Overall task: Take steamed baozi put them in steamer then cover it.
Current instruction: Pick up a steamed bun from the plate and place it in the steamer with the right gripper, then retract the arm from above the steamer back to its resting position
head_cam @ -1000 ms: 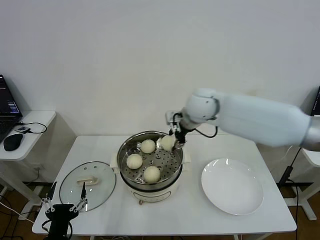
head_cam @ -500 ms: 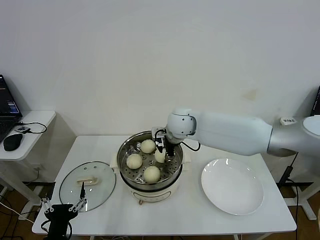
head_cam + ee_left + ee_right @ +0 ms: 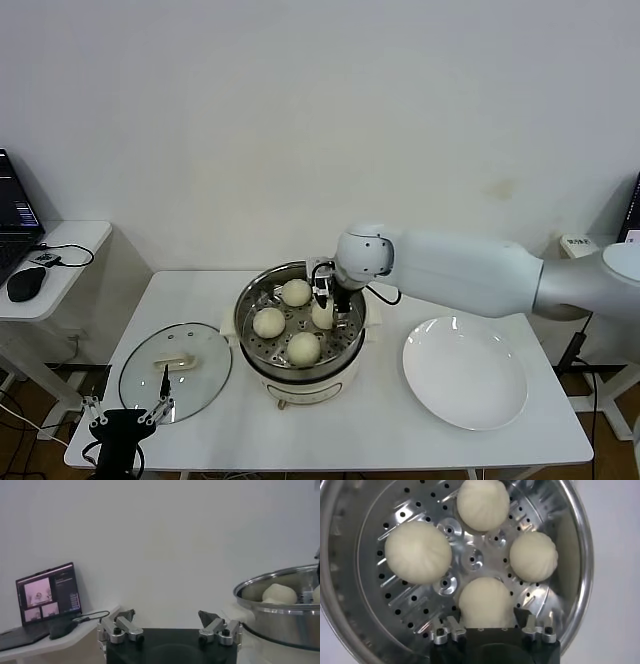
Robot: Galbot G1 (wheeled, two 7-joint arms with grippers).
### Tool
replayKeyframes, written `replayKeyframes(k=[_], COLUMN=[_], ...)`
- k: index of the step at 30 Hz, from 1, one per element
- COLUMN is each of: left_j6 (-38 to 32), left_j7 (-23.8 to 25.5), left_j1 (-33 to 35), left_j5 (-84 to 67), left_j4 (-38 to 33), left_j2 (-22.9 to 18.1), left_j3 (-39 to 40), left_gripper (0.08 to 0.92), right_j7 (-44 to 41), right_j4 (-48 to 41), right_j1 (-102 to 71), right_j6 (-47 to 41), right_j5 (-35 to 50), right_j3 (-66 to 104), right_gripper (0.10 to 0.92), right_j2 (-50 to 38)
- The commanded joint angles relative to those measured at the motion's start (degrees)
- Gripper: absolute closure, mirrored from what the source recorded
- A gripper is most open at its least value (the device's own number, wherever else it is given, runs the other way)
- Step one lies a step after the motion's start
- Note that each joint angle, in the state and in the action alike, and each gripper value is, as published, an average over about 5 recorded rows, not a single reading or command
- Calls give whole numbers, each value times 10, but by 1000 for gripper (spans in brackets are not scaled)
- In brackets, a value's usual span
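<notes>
Stainless-steel steamer (image 3: pixel 300 322) sits mid-table in the head view, four steamed baozi on its perforated tray: one at back (image 3: pixel 295 292), one left (image 3: pixel 268 322), one front (image 3: pixel 303 347), one on the right side (image 3: pixel 322 315) directly under the right gripper (image 3: pixel 330 300). Right arm reaches in from the right, gripper down inside the pot. Glass cover (image 3: pixel 175 358) lies flat on the table left of the steamer, handle up, not on the pot. White plate (image 3: pixel 465 373) to the right, bare. Left gripper (image 3: pixel 125 415) parked well above the front-left table edge, near the cover. Side desk at far left with a laptop (image 3: pixel 15 215).

Left wrist view: left gripper (image 3: pixel 169 625) fingers spread wide, nothing between them; steamer rim (image 3: pixel 280 607) beside it with a bun showing over the edge.

Right wrist view: right gripper (image 3: pixel 490 625) straddles the nearest baozi (image 3: pixel 486 602), fingers spread either side of it, the bun resting on the tray. Other three buns sit apart around the tray centre.
</notes>
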Motion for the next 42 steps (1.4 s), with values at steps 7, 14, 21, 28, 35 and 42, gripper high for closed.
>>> replayKeyframes(k=[7, 14, 21, 28, 35, 42], left_j6=[1, 1, 0, 6, 14, -12], left_j7=[1, -3, -11, -13, -17, 15], left_j1=[-8, -15, -26, -28, -48, -35], left_j5=[1, 4, 5, 47, 263, 513], left_j4=[6, 20, 39, 53, 101, 138], left_j2=[1, 3, -3, -1, 20, 65], left_j3=[11, 20, 38, 47, 34, -26], left_gripper=[177, 177, 177, 177, 177, 177], right_j7=[184, 394, 444, 399, 355, 360], right_j4=[188, 262, 278, 241, 236, 255], right_j1=[-86, -391, -782, -987, -1078, -1151], right_j6=[23, 195, 347, 497, 571, 574], right_j5=[47, 79, -10, -106, -129, -153], right_j3=[151, 393, 741, 986, 1110, 1133], right_gripper=[203, 203, 203, 203, 203, 203], right_j2=[-213, -350, -299, -83, 115, 191])
